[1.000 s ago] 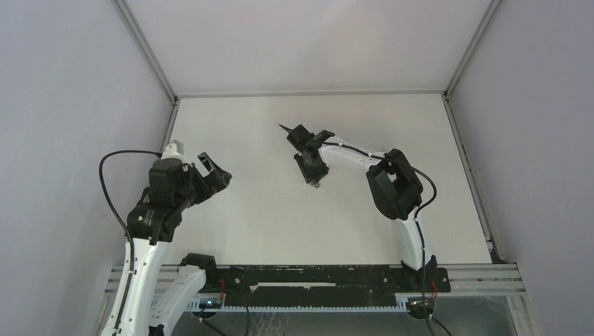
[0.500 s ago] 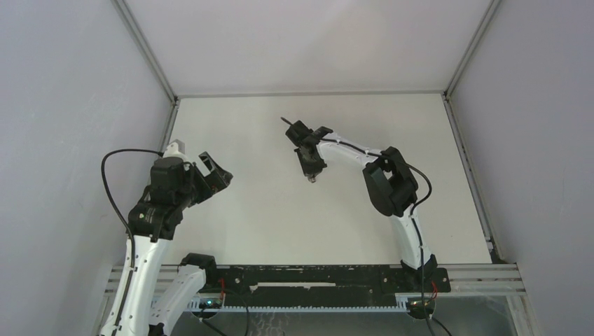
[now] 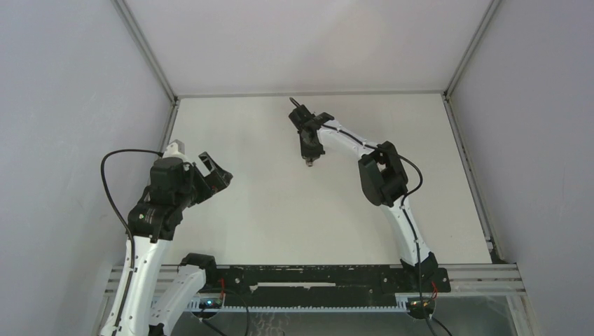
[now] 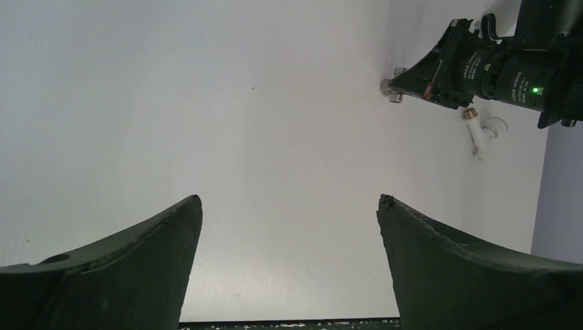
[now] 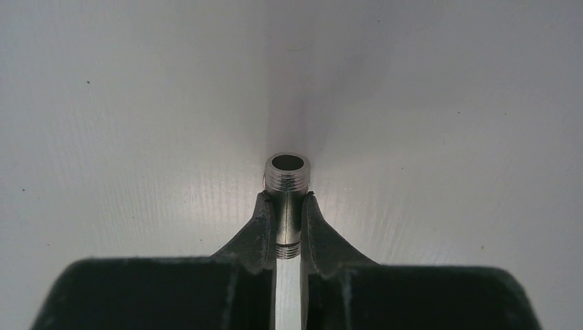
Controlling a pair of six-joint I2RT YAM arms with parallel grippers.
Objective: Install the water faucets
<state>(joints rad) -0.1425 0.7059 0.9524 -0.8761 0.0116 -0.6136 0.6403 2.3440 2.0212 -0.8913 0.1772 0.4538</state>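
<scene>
My right gripper (image 5: 287,198) is shut on the grey metal fitting (image 5: 287,172), whose threaded open end sticks out past the fingertips, just above the white table. In the top view the right gripper (image 3: 309,158) is far out over the middle of the table's back half. The left wrist view shows the fitting (image 4: 392,88) at the tip of the right gripper, and the white tap piece (image 4: 481,134) lying on the table just beside it. My left gripper (image 4: 289,201) is open and empty, held above the table's left side (image 3: 218,170).
The white table (image 3: 266,210) is walled by grey panels at left, right and back. A black rail (image 3: 315,276) runs along the near edge by the arm bases. A black cable (image 3: 112,189) loops off the left arm.
My right gripper has moved toward the back of the table with the metal fitting held in it. The left arm has not moved.
</scene>
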